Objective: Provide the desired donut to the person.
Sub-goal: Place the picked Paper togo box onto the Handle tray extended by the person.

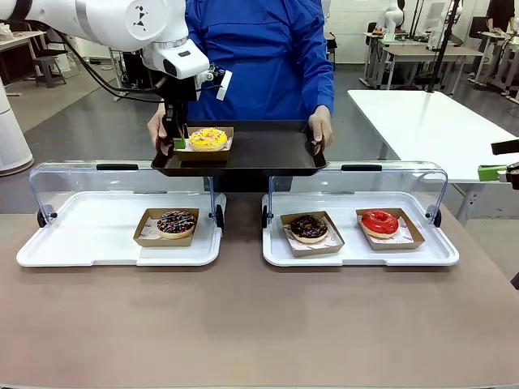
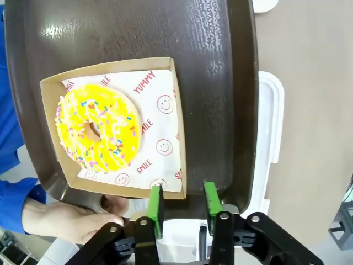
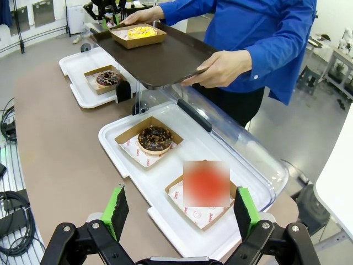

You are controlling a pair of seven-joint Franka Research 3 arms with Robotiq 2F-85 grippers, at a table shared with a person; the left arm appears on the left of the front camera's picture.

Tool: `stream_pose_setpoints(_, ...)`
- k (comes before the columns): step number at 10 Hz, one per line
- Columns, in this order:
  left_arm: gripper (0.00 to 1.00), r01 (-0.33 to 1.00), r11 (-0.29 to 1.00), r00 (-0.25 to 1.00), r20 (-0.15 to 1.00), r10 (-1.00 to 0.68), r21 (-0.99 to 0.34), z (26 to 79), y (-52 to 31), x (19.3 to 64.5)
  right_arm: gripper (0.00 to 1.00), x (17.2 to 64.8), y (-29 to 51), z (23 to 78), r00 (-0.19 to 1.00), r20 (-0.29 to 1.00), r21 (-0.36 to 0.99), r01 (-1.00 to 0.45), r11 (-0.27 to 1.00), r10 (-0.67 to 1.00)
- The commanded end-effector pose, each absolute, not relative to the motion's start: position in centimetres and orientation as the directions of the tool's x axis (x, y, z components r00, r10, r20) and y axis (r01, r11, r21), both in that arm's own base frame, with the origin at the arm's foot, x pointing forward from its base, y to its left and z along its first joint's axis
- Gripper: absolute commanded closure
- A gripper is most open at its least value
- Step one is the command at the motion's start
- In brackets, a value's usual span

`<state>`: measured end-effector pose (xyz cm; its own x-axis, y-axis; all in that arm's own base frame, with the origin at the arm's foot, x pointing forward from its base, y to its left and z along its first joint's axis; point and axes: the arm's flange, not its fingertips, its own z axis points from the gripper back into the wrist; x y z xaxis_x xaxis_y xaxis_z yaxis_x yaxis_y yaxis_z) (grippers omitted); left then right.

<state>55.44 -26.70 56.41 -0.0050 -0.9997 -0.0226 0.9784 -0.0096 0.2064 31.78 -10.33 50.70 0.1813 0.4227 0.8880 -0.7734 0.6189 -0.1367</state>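
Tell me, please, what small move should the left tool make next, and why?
Probably retreat upward, away from the cardboard box: it already rests, with the yellow donut, on the tray the person holds, and the left tool stands open at its corner.

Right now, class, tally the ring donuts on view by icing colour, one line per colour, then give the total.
Yellow-iced ring donut with coloured sprinkles: 1
Chocolate-iced ring donuts in brown card boxes: 2
Red-glazed ring donut: 1
Total: 4
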Motion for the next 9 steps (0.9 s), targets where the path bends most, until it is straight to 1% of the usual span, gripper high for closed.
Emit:
stream_pose_setpoints(1, 0.0, 0.99, 0.029, 0.03, -0.003, -1.0, 0.137, 56.9, -26.7, 56.0, 0.0, 32.3, -10.3, 50.6, 0.156, 0.901, -0.143, -0.775, 0.616, 0.405)
stream_pose_setpoints(6, 0.0, 0.995, 0.014, 0.013, 0.014, -1.0, 0.098, 57.2, -26.2, 55.7, 0.0, 32.3, -10.3, 50.6, 0.156, 0.901, -0.143, -0.775, 0.616, 0.405)
stream_pose_setpoints(8, 0.0, 0.996, -0.01, -0.012, 0.017, -1.0, 0.088, 57.4, -25.7, 55.4, 0.0, 32.3, -10.3, 50.6, 0.156, 0.901, -0.143, -0.775, 0.616, 0.405)
stream_pose_setpoints(9, 0.0, 0.998, -0.028, -0.029, 0.004, -1.0, 0.059, 57.6, -25.3, 55.1, 0.0, 32.3, -10.3, 50.6, 0.156, 0.901, -0.143, -0.775, 0.616, 0.405)
